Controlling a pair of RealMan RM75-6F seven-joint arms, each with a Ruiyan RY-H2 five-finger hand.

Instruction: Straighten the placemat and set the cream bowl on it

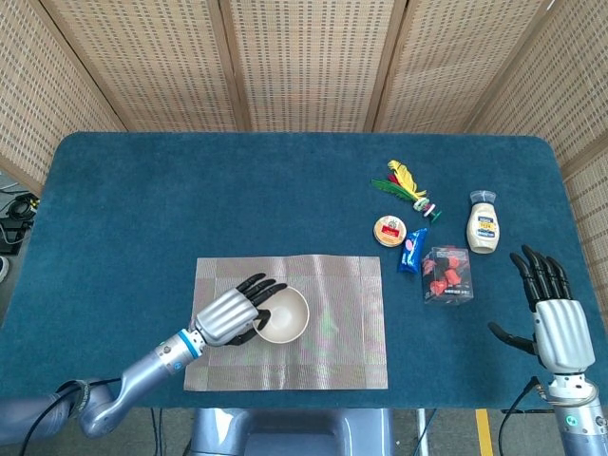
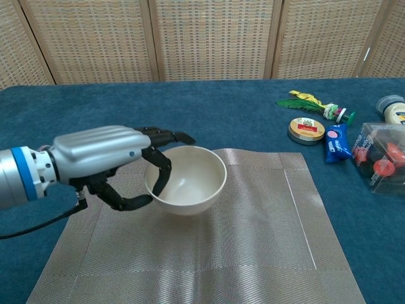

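Note:
The woven grey placemat (image 1: 342, 342) (image 2: 266, 240) lies flat and square to the table's front edge. Over its middle my left hand (image 1: 231, 314) (image 2: 107, 158) holds the cream bowl (image 1: 284, 314) (image 2: 190, 180) by its rim, fingers hooked inside and thumb under it. The bowl is upright; whether it touches the mat I cannot tell. My right hand (image 1: 554, 318) hovers near the table's front right corner with fingers spread, holding nothing; the chest view does not show it.
At the right of the mat stand a clear box of red pieces (image 1: 446, 275) (image 2: 383, 158), a blue packet (image 1: 411, 249) (image 2: 336, 140), a round tin (image 1: 389, 230) (image 2: 306, 130), a white bottle (image 1: 483, 224) and a feathered toy (image 1: 407, 184) (image 2: 313, 101). Wicker screens back the table.

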